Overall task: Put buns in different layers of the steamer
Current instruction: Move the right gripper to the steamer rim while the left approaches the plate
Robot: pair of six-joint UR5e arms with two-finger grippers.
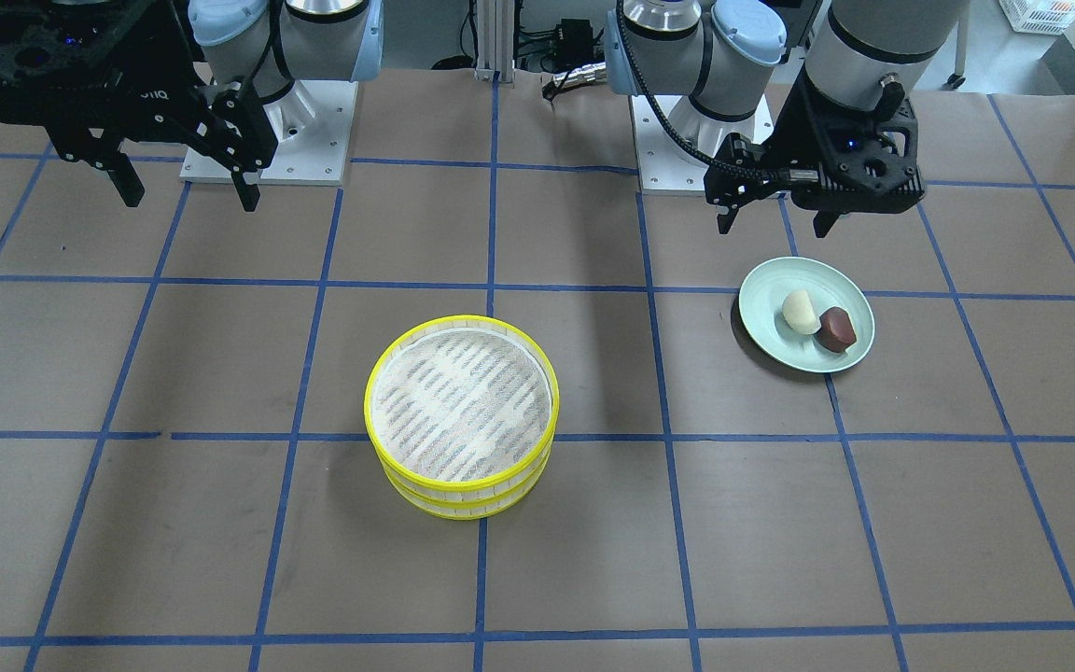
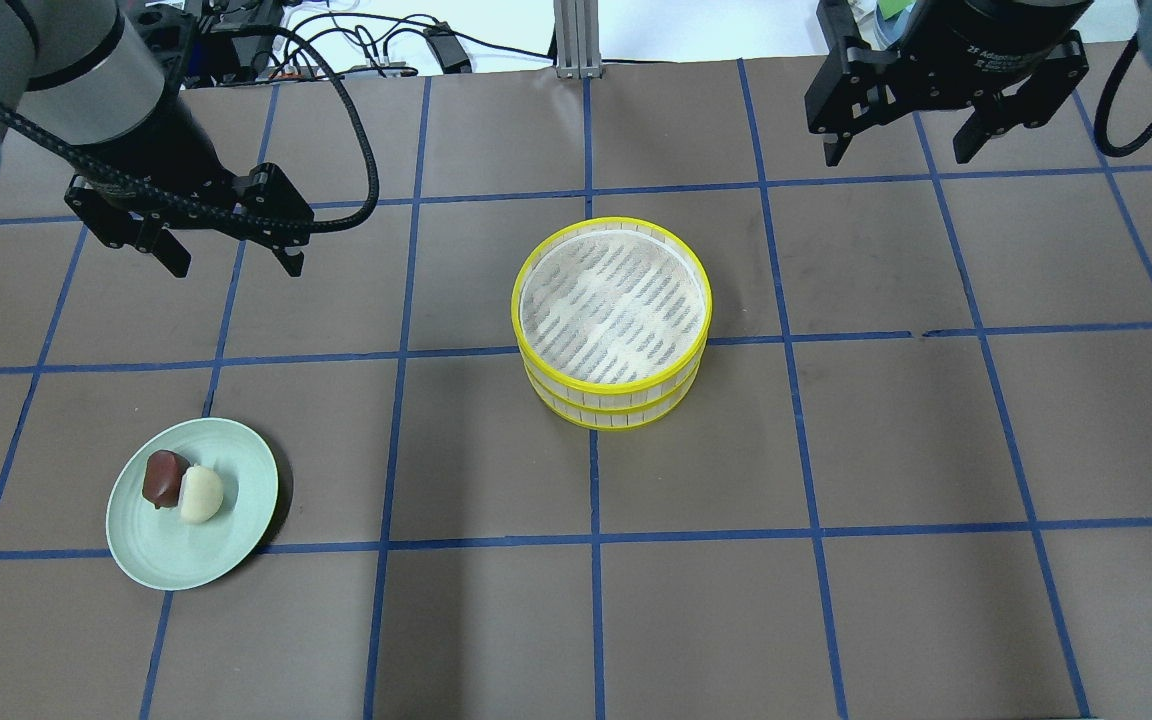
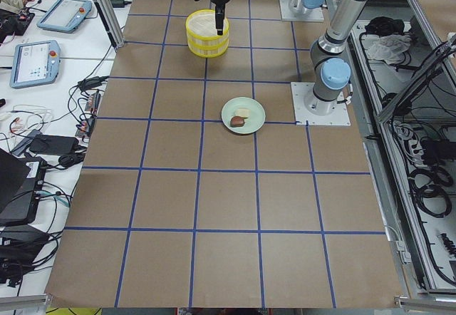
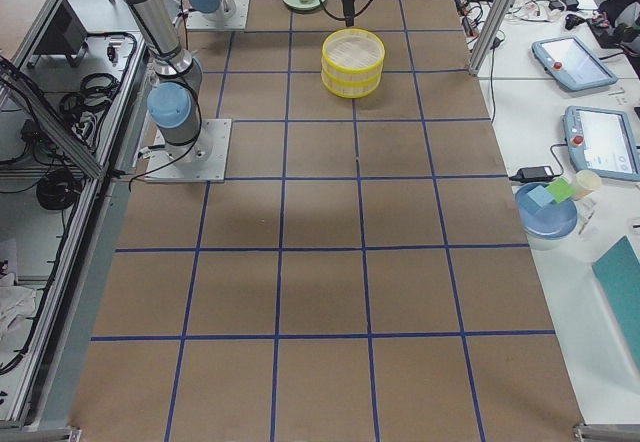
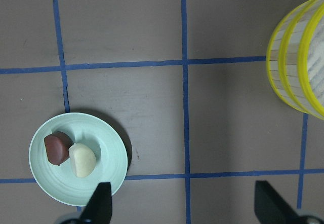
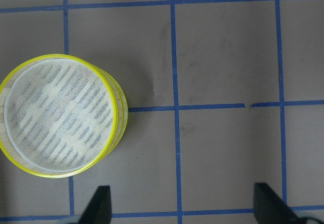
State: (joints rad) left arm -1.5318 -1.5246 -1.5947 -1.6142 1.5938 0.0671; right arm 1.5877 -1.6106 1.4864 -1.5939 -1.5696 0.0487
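Nothing of the task is done yet; every step is left.

The left gripper hangs high above the table, its jaws spread wide and holding nothing. Below it, on the side of one finger as its wrist camera shows, sits the pale green plate. Both buns lie on that plate, touching each other: the cream-white bun and the reddish-brown bun. Neither has been lifted, and the gripper is well above them rather than closing in.

Farther off, out past the left gripper's other finger, stand the two steamer layers, one stacked on the other. The top layer shows a bare striped mesh base with no bun on it. The lower layer is covered by the top one, so only its yellow-rimmed wall shows and its inside is hidden.

Beyond the stack, the right gripper also hovers high, jaws wide apart and empty, with the steamer below it and off to one side.

Judging from this, what remains is to separate the stack or lift the top layer, put one bun in each layer, and probably stack them again. The left gripper looks best placed for the buns, the right for the steamer.
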